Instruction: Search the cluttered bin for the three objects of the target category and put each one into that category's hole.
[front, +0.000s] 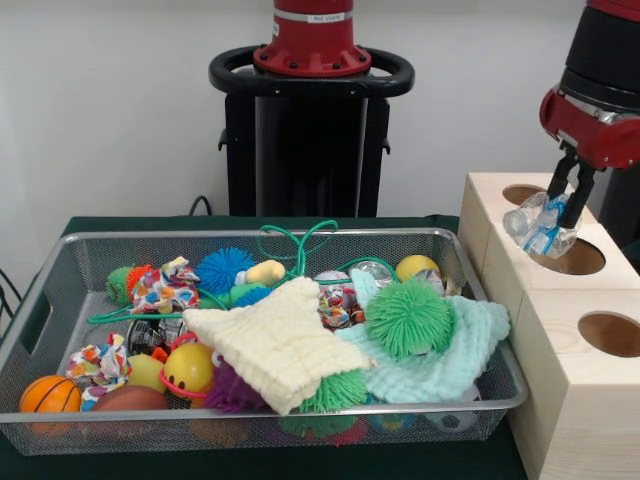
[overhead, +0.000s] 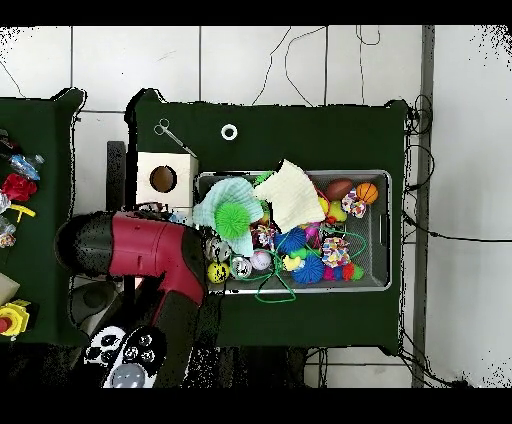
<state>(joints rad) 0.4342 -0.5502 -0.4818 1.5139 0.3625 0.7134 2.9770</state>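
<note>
End effector: clamped on clear plastic bottle, over middle hole.
Overhead: arm hides both.
Bin: cloths cover toys underneath.

A silver wire-mesh metal bin holds knitted cloths beside a matt, pale wooden box.
</note>
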